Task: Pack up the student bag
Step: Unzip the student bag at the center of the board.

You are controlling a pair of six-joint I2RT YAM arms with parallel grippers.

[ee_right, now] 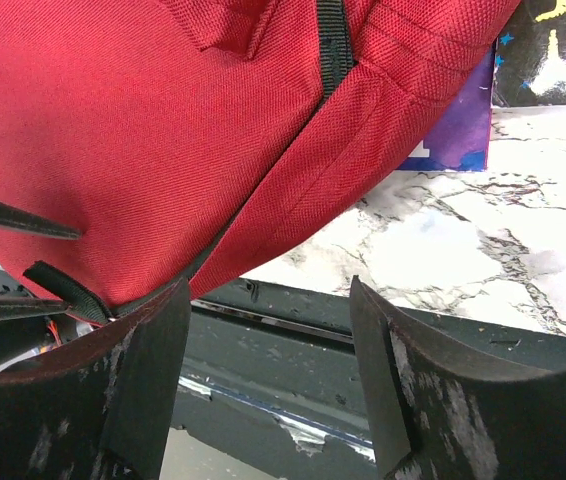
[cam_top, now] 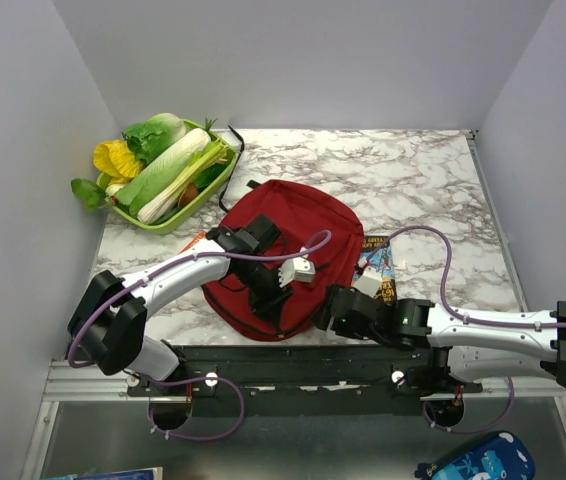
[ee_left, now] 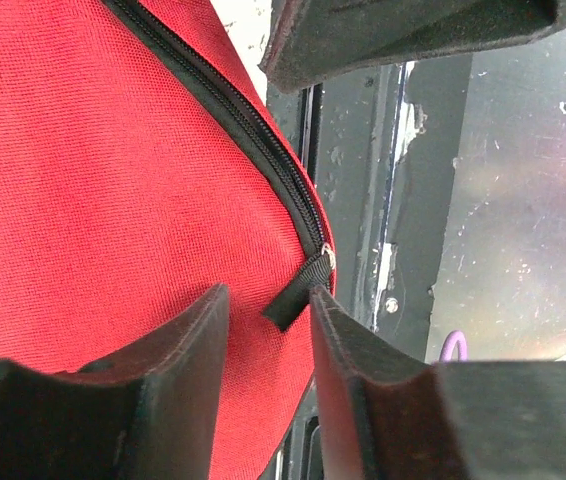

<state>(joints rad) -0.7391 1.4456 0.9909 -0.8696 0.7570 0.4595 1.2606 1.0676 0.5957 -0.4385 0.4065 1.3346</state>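
- Bag (cam_top: 283,235) lay flat on the table (cam_top: 413,180), zipper (ee_left: 233,110) shut, so packing looked not yet begun.
- Rail (ee_right: 283,340) ran just below the bag's near edge; that edge overhung it slightly.
- Left gripper (ee_left: 268,310) sat at the bag's near edge with its jaws apart, narrow gap. The zipper pull (ee_left: 295,292) was between the fingers and not pinched yet.
- Likely reason: lined up to grab the pull and run the zipper open.
- Right gripper (ee_right: 268,290) was just beside the bag's near right corner, jaws wide apart, nothing in them. The left finger (ee_right: 133,370) was close under the bag's seam, contact unclear.
- Probably there to pin or hold the corner so the fabric stays taut while the zipper is pulled.
- Booklet (cam_top: 378,262) poked out from under the bag's right side, likely an item to pack.
- Veg basket (cam_top: 163,225) sat off the bag's far left corner, apart from it.
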